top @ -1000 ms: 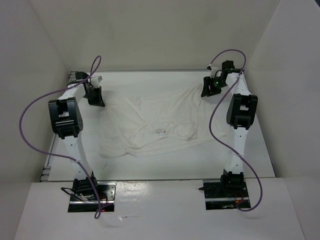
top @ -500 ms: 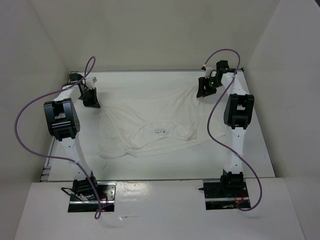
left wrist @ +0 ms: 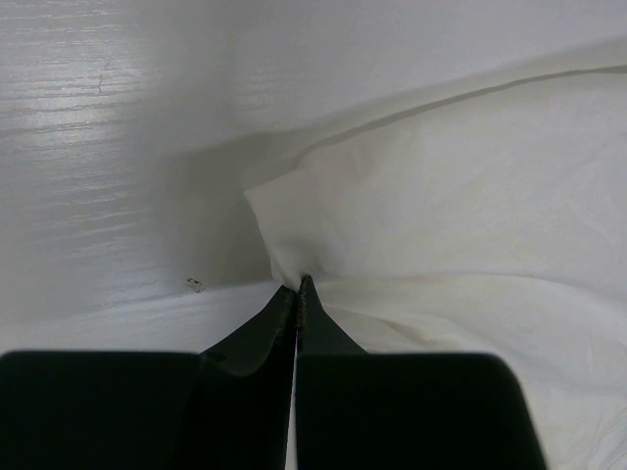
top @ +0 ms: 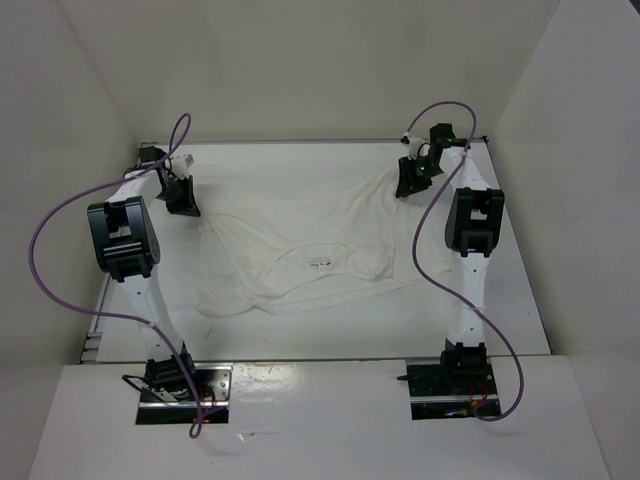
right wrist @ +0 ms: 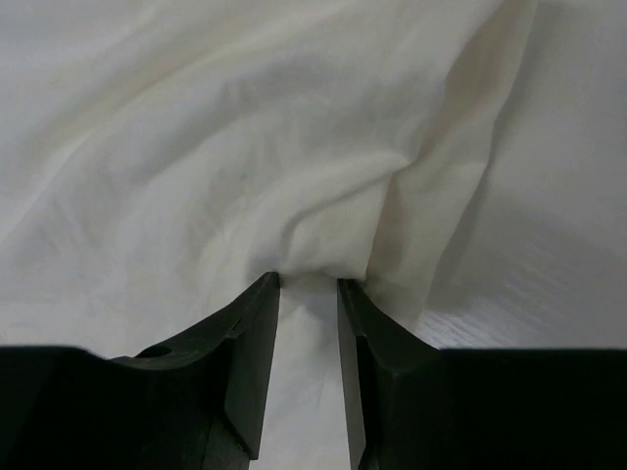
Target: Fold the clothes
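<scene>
Both arms have shifted a little to the left since a second ago: the left elbow has swung outward and the right wrist has edged inward onto the cloth, while the white T-shirt [top: 300, 235] has barely shifted. Nearest the arm bases lies the shirt's crumpled near edge, well inside the table's front rim. Just beyond it is the curved neckline with its tiny dark neck label [top: 320, 264]. The body of the garment spreads, wrinkled, across the middle of the table toward the far end. At its far left corner the left gripper [top: 184, 197] has its jaws pressed fully together on a small peak of fabric, as the left wrist view shows plainly. At the far right corner the right gripper [top: 409, 180] stands only part-way open, its fingers straddling a raised pucker of cloth and not visibly clamped on it. The step in hand looks like securing the two far corners before a fold. Next, the right jaws would need to finish biting. The right arm should then pull its corner outward to the right while the left holds still, keeping the thin fabric taut between them so it does not sag or slip out.
</scene>
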